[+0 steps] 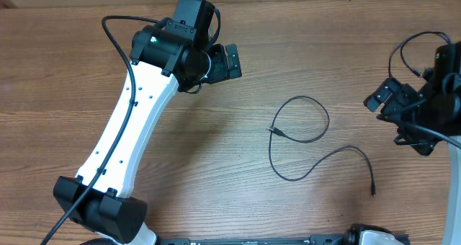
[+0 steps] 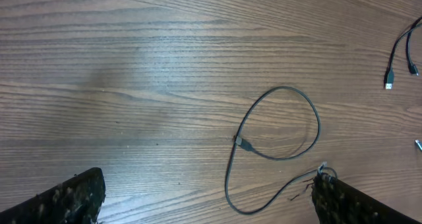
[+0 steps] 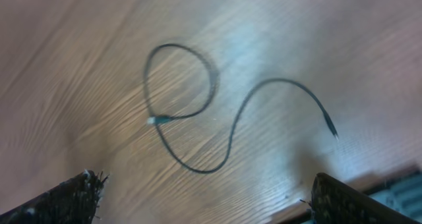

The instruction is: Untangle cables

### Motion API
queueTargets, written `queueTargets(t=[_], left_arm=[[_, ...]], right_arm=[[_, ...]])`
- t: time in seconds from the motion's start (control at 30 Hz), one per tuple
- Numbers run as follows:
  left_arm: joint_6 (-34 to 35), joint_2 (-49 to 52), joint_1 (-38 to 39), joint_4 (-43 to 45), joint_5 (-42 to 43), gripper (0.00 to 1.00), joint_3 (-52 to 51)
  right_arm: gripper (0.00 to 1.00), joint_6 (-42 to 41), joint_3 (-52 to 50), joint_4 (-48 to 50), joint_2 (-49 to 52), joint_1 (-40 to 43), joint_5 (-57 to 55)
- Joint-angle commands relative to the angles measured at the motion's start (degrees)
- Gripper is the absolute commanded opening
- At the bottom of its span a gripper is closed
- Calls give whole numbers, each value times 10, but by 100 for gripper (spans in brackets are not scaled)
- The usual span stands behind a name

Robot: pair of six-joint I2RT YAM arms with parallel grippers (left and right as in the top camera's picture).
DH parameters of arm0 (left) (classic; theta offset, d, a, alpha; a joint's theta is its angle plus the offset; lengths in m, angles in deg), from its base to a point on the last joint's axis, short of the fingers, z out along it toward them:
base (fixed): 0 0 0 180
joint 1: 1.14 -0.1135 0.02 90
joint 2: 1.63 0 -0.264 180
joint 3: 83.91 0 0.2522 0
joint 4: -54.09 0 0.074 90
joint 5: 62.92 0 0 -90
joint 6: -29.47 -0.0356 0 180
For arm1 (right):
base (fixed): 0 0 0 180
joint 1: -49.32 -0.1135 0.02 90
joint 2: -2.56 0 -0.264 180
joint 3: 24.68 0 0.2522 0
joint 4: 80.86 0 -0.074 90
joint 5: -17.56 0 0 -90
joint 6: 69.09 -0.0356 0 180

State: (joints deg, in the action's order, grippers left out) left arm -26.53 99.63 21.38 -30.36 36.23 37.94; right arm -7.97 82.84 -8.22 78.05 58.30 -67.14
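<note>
Seen from my left hand [image 2: 208,179], the thin black cable [image 2: 285,87] slips behind one black finger [image 2: 356,201], so its end is hidden. More thin black cords [image 2: 394,53] run off that picture's edge. From my right hand [image 3: 208,184] everything is blurred, and the cable's plugs are too small to tell apart.

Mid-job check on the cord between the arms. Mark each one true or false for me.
1. The thin black cable curls into a single loop on the wooden table. True.
2. The left claw is gripping the cable. False: it is open, holds nothing and is well apart from the cable.
3. Both plug ends lie free: one at the loop's crossing, the other at the tail's end. True.
4. The right claw is shut. False: it is open and empty, off to the side of the cable.
</note>
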Motion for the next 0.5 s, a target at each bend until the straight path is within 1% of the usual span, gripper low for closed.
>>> queueTargets(t=[0.0, 0.1, 0.27, 0.37, 0.47], left_arm=[[-2, -8, 4, 0, -6, 100, 4], [-2, -8, 4, 0, -6, 100, 4], [-2, -8, 4, 0, -6, 100, 4], [-2, -8, 4, 0, -6, 99, 4], [-2, -8, 4, 0, -6, 100, 4]], right_arm=[[100, -140, -47, 13, -5, 0, -26], [100, -142, -98, 12, -3, 0, -2], [100, -142, -215, 5, -4, 0, 17], [100, -142, -288, 30, -15, -1, 76], [100, -142, -352, 68, -49, -11, 122]])
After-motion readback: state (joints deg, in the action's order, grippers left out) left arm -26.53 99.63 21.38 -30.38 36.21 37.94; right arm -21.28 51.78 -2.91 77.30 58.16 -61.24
